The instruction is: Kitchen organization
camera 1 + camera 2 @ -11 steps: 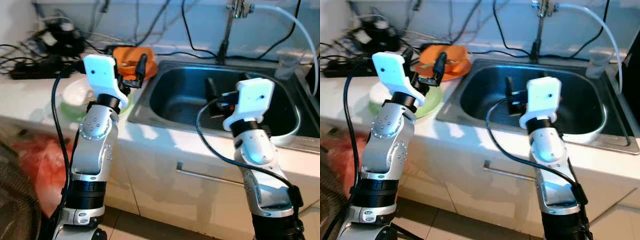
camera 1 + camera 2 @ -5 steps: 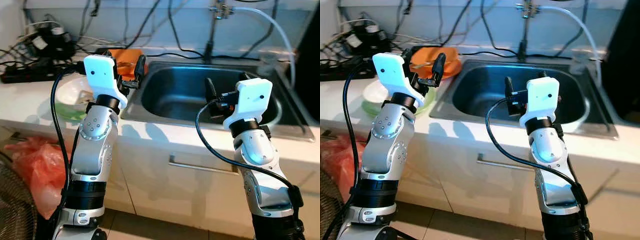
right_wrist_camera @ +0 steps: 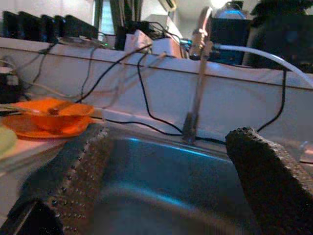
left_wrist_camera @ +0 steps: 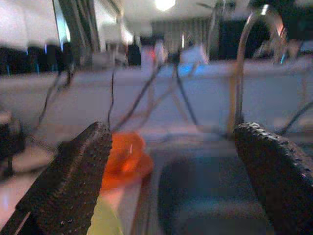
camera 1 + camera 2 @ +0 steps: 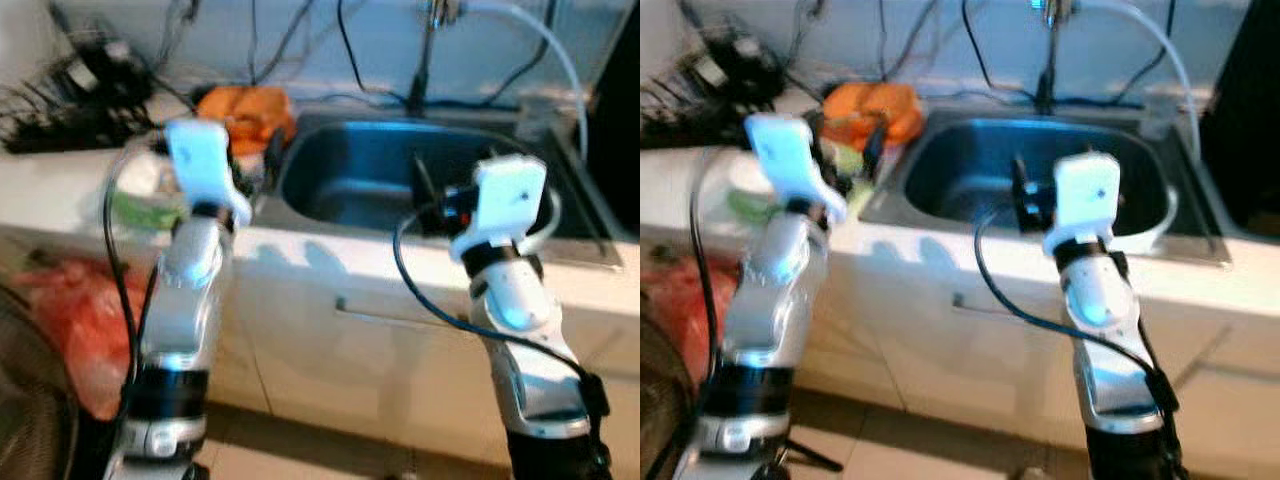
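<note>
Orange plastic bowl on its orange plate (image 3: 46,117) sits on the white counter (image 5: 70,185) just left of the steel sink (image 5: 970,165), stacked green and white dishes (image 5: 140,205) beside it. Left gripper (image 4: 176,181) and right gripper (image 3: 166,181) both spread, empty, raised at the sink edge. Risk: head views are blurred, so a reach now could clip the dishes or snag the black cables (image 3: 146,103).

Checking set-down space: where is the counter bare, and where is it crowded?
Bare: the counter strip along the sink's front edge, and the sink basin itself. Crowded: left of the sink, where the orange bowl, green plate and cables sit.
</note>
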You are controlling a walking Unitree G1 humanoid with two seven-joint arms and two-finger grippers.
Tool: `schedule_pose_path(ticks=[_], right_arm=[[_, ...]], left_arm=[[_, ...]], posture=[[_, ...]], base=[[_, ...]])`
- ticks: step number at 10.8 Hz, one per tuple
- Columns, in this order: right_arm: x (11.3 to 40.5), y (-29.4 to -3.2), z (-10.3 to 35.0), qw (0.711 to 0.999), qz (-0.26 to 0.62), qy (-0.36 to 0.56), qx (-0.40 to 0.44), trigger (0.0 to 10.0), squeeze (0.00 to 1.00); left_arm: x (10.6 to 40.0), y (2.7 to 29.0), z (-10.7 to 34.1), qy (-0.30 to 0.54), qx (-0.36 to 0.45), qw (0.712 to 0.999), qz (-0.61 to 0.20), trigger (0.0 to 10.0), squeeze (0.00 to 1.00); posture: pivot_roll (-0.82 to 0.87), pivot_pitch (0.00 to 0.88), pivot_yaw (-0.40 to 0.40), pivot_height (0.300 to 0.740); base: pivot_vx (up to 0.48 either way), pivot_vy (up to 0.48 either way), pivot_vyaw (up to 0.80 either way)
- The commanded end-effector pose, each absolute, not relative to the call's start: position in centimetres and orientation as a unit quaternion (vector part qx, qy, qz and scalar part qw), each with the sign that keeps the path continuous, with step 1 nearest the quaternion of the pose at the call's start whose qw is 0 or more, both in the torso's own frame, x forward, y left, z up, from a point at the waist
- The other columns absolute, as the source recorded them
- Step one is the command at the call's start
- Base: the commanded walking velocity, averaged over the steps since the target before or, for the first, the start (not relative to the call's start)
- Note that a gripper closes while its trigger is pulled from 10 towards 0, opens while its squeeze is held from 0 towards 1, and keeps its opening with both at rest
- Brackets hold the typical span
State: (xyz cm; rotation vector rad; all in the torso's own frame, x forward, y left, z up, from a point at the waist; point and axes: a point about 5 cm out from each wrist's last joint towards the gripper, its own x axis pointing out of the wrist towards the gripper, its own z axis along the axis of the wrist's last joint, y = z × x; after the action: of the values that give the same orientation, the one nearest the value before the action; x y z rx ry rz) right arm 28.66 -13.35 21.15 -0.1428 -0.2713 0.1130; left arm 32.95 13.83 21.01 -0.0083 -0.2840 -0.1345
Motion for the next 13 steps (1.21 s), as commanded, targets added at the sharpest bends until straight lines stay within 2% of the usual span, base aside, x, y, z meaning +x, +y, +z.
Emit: schedule_pose_path(ticks=[1,5,8,10,13], right_arm=[[28.6,-13.1,21.3,0.986,0.068,-0.133,-0.070,10.0,0.00],[28.2,-13.1,20.7,0.987,0.077,-0.121,-0.072,10.0,0.00],[26.4,-14.0,19.3,0.992,0.070,-0.087,-0.063,10.0,0.00],[25.9,-14.1,18.7,0.994,0.054,-0.073,-0.063,10.0,0.00],[25.4,-13.6,19.3,0.994,0.046,-0.080,-0.066,10.0,0.00]], left_arm=[[33.0,14.7,21.1,-0.144,0.005,0.988,-0.047,10.0,0.00],[32.6,14.3,19.9,-0.126,0.000,0.991,-0.051,10.0,0.00],[31.6,14.3,18.8,-0.109,-0.003,0.992,-0.056,10.0,0.00],[31.0,14.0,17.8,-0.092,0.005,0.994,-0.062,10.0,0.00],[31.9,13.5,18.9,-0.105,0.008,0.992,-0.070,10.0,0.00]], posture=[[-0.04,0.000,0.066,0.740],[-0.04,0.000,0.067,0.740],[-0.04,0.000,0.059,0.740],[-0.08,0.000,0.078,0.740],[-0.14,0.000,0.117,0.740]], base=[[0.000,0.000,0.00],[0.000,0.000,0.00],[0.000,0.000,0.00],[0.000,0.000,0.00],[0.000,0.000,0.00]])
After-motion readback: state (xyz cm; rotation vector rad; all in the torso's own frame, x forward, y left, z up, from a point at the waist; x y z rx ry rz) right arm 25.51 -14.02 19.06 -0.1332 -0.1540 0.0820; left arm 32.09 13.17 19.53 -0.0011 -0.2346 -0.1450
